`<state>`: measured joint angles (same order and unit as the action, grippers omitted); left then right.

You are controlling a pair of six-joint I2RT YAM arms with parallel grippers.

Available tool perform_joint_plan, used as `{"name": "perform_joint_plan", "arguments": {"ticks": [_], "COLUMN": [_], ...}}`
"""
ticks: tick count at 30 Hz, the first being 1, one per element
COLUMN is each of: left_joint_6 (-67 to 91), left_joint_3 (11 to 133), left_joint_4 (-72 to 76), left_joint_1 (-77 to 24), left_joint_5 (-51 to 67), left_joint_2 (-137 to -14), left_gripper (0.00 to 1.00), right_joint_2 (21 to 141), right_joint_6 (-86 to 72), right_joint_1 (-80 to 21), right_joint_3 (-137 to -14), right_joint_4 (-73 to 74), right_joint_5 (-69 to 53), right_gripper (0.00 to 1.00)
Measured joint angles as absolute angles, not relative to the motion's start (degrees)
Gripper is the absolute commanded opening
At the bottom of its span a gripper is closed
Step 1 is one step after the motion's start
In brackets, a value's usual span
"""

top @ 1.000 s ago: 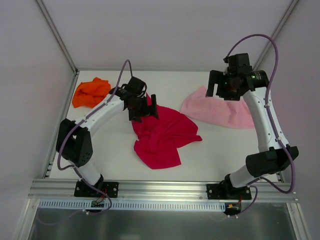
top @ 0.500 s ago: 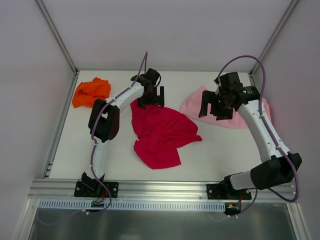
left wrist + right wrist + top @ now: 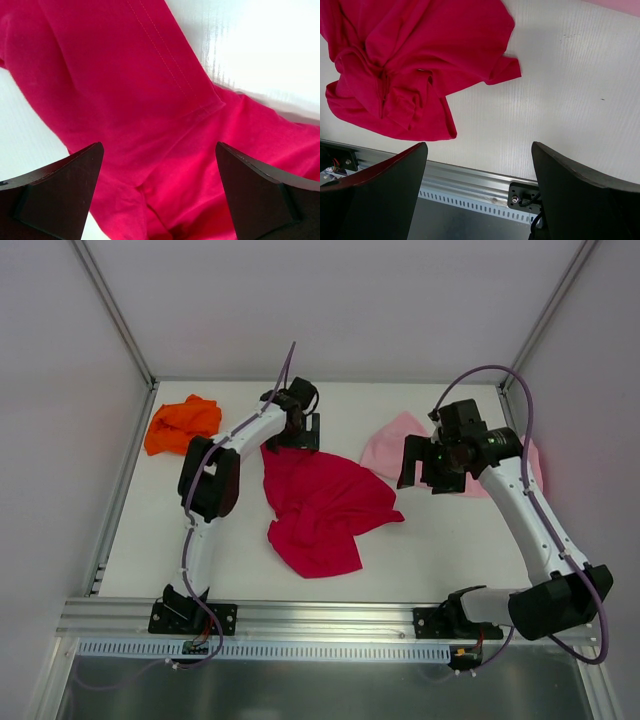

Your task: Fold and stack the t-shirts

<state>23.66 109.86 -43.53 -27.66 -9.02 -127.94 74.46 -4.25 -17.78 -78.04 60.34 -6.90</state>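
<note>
Crimson t-shirt (image 3: 325,510) lies crumpled on the table (image 3: 440,540); soft, light, likely to bunch, best pinched at a hemmed edge; left tool (image 3: 298,435) gapes empty over it; right tool (image 3: 430,475) gapes empty nearby.

pink t-shirt (image 3: 385,450) partly blocked by right arm (image 3: 520,505) from above, only corner sliver on right wrist cam. red t-shirt (image 3: 125,100) overflows left wrist view, cut off on all sides

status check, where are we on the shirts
Both open, empty: left gripper over red t-shirt far edge, right gripper by pink t-shirt. No shirt folded; orange t-shirt bunched far left. Nothing blocking.
</note>
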Motion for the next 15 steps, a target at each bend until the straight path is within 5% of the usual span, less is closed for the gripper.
{"name": "perform_joint_plan", "arguments": {"ticks": [15], "left_joint_6": [20.97], "left_joint_3": [109.89], "left_joint_4": [-42.63], "left_joint_1": [-27.66], "left_joint_5": [-7.68], "left_joint_2": [-130.08], "left_gripper": [0.92], "right_joint_2": [72.40], "right_joint_6": [-4.21], "right_joint_1": [-17.93], "right_joint_3": [-78.11], "right_joint_4": [60.73], "right_joint_5": [-6.81], "right_gripper": [0.91]}}
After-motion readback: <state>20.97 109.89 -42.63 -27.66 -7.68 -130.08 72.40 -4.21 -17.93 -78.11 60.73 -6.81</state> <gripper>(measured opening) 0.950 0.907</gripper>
